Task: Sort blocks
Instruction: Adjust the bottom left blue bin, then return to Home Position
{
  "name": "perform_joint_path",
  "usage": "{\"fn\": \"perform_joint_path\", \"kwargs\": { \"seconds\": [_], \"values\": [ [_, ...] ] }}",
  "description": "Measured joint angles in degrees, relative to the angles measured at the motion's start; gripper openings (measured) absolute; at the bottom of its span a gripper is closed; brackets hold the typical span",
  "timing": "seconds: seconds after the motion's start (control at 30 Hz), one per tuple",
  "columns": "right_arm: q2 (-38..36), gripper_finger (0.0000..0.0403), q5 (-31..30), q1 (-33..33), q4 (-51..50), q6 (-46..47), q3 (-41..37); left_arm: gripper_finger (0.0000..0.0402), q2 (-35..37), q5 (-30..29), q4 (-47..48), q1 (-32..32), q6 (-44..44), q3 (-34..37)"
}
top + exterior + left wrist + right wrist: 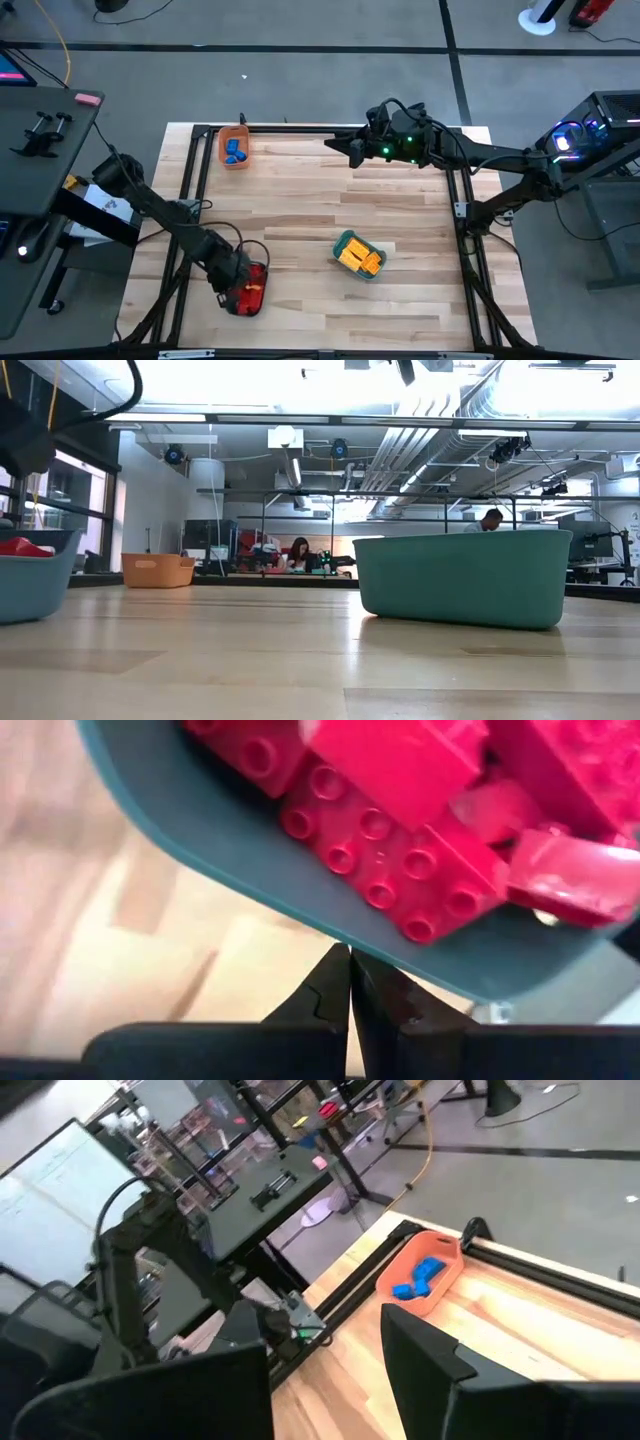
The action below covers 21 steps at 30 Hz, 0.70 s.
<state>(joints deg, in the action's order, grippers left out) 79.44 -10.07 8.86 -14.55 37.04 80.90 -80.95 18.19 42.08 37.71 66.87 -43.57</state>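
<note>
Red blocks (400, 840) fill a grey-blue tray (240, 850) near the table's front left; the low view shows that tray (30, 580) at its left edge. My left gripper (350, 965) is shut, its tips at the tray's rim, on its left side in the high view (234, 288). Orange-yellow blocks (362, 260) lie in a teal tray (465, 575) at the centre front. Blue blocks (418, 1278) lie in an orange tray (234, 160) at the far left. My right gripper (325, 1330) hangs open and empty, high above the far edge (353, 152). My left gripper's shut fingertips (340, 960) stand against the outer wall of the red blocks' tray just below its rim (335, 932), slanting down from above. I cannot tell whether they press on it. The tray stands flat on the table.
Bare wood lies between the three trays. A black metal frame (200, 130) runs around the tabletop. A dark desk (40, 130) stands beyond the left edge. People sit in the room behind (298, 552).
</note>
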Motion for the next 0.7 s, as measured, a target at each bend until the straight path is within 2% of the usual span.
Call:
{"fn": "perform_joint_path", "kwargs": {
  "seconds": [0.1, 0.23, 0.43, 0.57, 0.63, 0.7],
  "values": [
    [0.0, 0.0096, 2.5, 0.0, -0.2, -0.5, 0.0, 0.0000, 0.4, 0.5, -2.6, 0.5, 1.9, 0.0],
    [0.0, 0.0096, 7.4, 0.0, -4.0, -2.4, 0.0, 0.0000, 2.5, 0.3, -1.1, 1.1, 3.6, 0.0],
    [0.5, 0.0093, 9.5, -1.9, -16.9, -4.3, -0.3, 0.0000, 11.3, -4.3, 8.1, -0.4, 3.4, 0.0],
    [0.7, 0.0048, 10.4, -4.9, -25.6, -2.0, -4.1, 0.0000, 20.0, -9.1, 14.5, -2.8, 1.6, 0.0],
    [0.8, 0.0014, 10.4, -7.1, -28.4, 0.8, -8.5, 0.0000, 24.1, -12.8, 14.5, -4.4, -0.5, 0.0],
    [0.7, 0.0010, 11.1, -9.7, -27.9, 4.9, -13.9, 0.0000, 27.5, -17.5, 12.5, -6.1, -4.3, 0.0]
  ]
}}
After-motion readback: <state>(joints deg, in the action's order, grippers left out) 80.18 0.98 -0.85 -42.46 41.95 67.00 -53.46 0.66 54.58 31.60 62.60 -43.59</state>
